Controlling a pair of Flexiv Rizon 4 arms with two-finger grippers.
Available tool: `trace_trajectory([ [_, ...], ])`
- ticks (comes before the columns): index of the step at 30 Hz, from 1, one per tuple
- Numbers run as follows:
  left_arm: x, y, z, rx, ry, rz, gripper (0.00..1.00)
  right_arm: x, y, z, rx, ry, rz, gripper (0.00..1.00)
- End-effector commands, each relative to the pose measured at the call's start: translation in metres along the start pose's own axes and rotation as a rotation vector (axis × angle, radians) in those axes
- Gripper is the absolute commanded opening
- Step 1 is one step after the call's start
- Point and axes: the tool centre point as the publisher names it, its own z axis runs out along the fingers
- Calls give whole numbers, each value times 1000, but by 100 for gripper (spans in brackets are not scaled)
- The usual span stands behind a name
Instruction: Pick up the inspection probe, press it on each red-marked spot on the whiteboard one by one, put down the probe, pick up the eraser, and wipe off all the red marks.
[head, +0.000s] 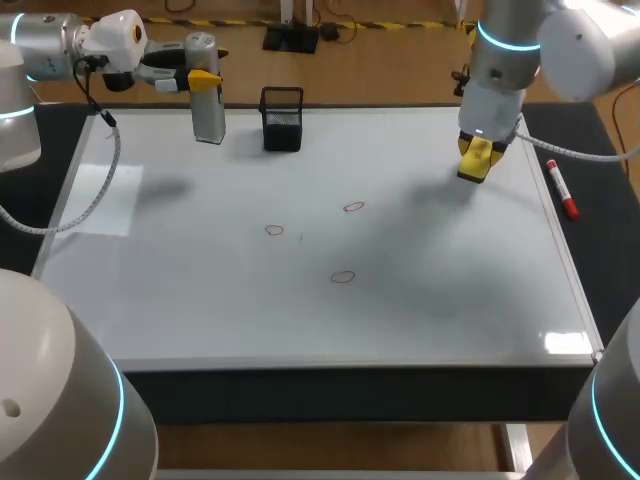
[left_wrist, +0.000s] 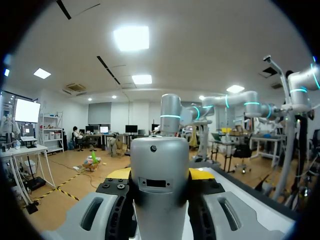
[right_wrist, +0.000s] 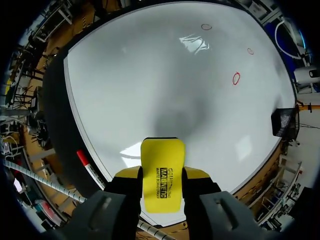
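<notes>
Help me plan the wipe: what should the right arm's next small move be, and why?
Likely carry the eraser toward the nearest red mark and lower it onto the whiteboard. The right gripper is shut on it above the board, and three marks are unwiped.

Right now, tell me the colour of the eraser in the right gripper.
The eraser is bright yellow with black print; the right wrist view shows it best.

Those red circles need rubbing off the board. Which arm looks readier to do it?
The right. The right gripper is shut on the yellow eraser over the right side of the whiteboard, facing the red marks. The left gripper is at the back left corner, shut on the silver probe.
</notes>
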Motion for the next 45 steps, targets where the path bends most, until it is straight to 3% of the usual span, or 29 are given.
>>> trace_trajectory([
  [1,0,-1,0,-1,0,0,0,0,-1,-1,1,4,-1,0],
  [12,1,-3,4,-2,13,9,0,0,-1,-1,1,4,-1,0],
  [24,38,-12,53,43,145,99,0,0,-1,-1,1,4,-1,0],
  [37,87,11,121,112,259,82,0,0,-1,-1,1,4,-1,0],
  [45,106,25,141,116,291,54,0,0,-1,-1,1,4,-1,0],
])
